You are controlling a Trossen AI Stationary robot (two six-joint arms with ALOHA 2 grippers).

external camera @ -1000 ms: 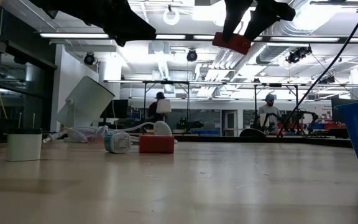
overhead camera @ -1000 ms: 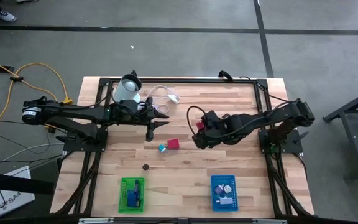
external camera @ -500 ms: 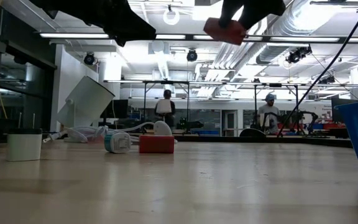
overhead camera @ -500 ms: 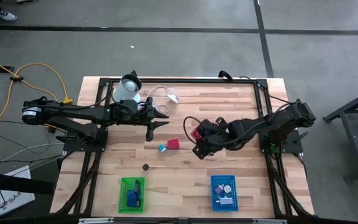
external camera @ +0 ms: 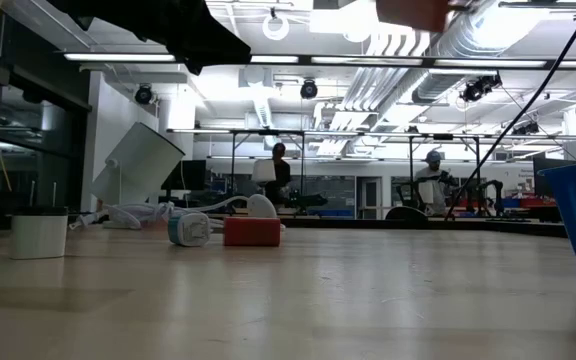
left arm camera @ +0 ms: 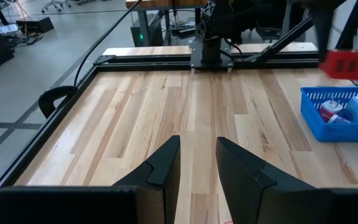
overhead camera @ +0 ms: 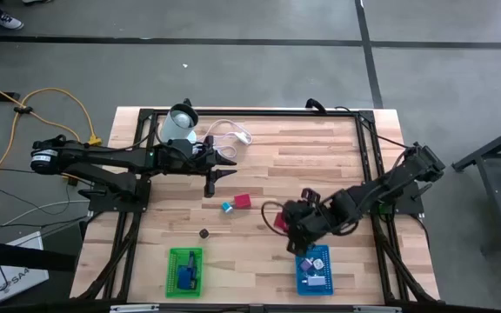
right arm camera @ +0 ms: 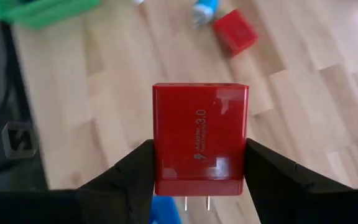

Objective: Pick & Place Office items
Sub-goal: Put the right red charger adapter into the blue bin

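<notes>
My right gripper (overhead camera: 283, 223) is shut on a red plug-in charger (right arm camera: 201, 140) and holds it in the air just far of the blue basket (overhead camera: 313, 269), which has several small items in it. On the table lie a red block (overhead camera: 243, 201), a small blue-and-white piece (overhead camera: 227, 207) and a small round piece (overhead camera: 204, 233). The green basket (overhead camera: 185, 271) holds blue pieces. My left gripper (overhead camera: 213, 180) hangs partly open over the table's far left part, touching nothing. My right gripper pinches the charger's two narrow sides (right arm camera: 160, 163) between its two fingers (right arm camera: 132, 174), toward the prong end. The prongs (right arm camera: 194, 202) point back toward the wrist. The fingers slant steeply down from the table's right side. The charger is lifted clear of the table.
A white lamp with a tilted shade stands at the far left with a coiled white cable (overhead camera: 230, 132) beside it. A black frame (overhead camera: 368, 148) runs along the table's edges. Bare wood lies between the two baskets and across the middle.
My right gripper has swung toward the table's near edge with the red charger, from the table's middle to just beside the blue basket, rolling its wrist on the way. The charger has stayed clear of the table.
</notes>
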